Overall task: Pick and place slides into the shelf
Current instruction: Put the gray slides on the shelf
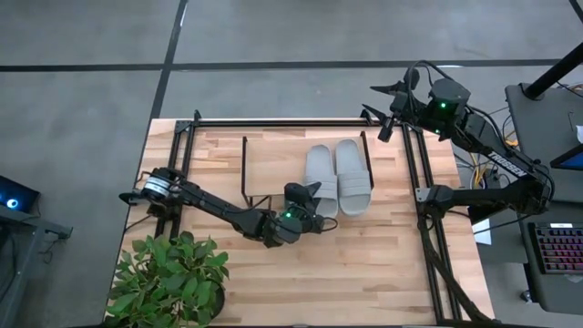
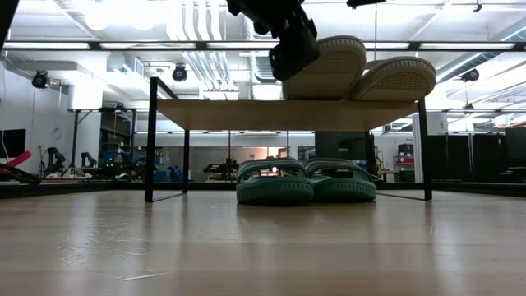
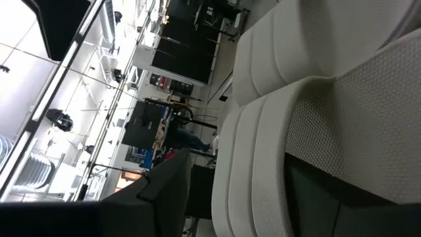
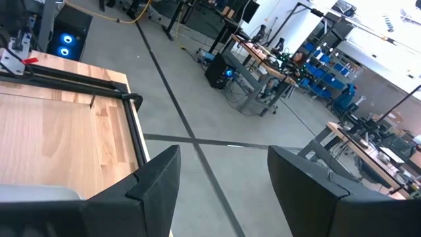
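Observation:
Two pale grey slides (image 1: 321,178) (image 1: 353,176) lie side by side, soles down, on the shelf's wooden top board (image 2: 246,113). Under the board, two teal slides (image 2: 275,181) (image 2: 341,181) rest on the table; the high view hides them. My left gripper (image 1: 314,199) (image 2: 292,49) (image 3: 131,79) is level and open at the left side of the left grey slide's strap, its fingers astride it, one reaching into the foot opening. My right gripper (image 1: 387,114) (image 4: 227,191) is open and holds nothing, high over the table's far right corner.
A potted plant (image 1: 173,278) stands at the table's near left corner, close to my left arm's base. Black frame rails (image 1: 273,121) run along the far and side edges. Bare tabletop (image 1: 364,273) lies between the shelf and the near edge.

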Action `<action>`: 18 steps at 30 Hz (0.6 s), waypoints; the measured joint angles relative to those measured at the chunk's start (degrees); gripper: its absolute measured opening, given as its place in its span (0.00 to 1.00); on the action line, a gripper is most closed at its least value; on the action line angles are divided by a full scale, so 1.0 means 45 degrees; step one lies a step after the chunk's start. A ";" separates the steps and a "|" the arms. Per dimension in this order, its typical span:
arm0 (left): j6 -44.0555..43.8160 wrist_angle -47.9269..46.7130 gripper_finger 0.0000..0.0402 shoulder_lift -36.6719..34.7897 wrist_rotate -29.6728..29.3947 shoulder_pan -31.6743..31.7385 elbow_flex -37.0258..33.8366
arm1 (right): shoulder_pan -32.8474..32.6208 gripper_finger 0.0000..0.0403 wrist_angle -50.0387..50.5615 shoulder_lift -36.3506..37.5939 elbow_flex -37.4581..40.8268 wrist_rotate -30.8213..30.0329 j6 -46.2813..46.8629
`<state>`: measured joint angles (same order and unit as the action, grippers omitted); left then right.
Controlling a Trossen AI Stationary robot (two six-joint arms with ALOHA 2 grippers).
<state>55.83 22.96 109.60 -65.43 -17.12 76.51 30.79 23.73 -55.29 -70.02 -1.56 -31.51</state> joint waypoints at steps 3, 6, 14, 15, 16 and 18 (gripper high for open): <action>0.0000 -0.0005 0.49 0.0000 0.0157 0.0000 0.0000 | 0.0000 0.54 0.0001 0.0000 0.0022 -0.0001 0.0004; -0.0005 -0.0010 0.49 0.0000 0.0394 -0.0024 0.0089 | 0.0000 0.54 0.0000 0.0000 0.0040 0.0000 0.0005; -0.0021 -0.0363 0.49 -0.0005 0.1049 -0.0053 0.0021 | 0.0000 0.54 0.0000 0.0005 0.0248 -0.0002 0.0003; -0.0025 -0.0438 0.49 -0.0005 0.1125 -0.0053 0.0015 | 0.0000 0.54 0.0001 0.0005 0.0287 -0.0001 -0.0001; -0.0029 -0.0456 0.49 -0.0005 0.1167 -0.0053 0.0015 | 0.0000 0.54 0.0001 0.0005 0.0324 -0.0005 -0.0006; -0.0034 -0.0456 0.49 -0.0005 0.1338 -0.0053 0.0015 | 0.0000 0.54 0.0000 0.0005 0.0399 -0.0005 -0.0010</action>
<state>55.68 20.91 109.58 -59.40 -17.37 76.58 30.79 23.73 -55.27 -68.22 -1.58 -31.55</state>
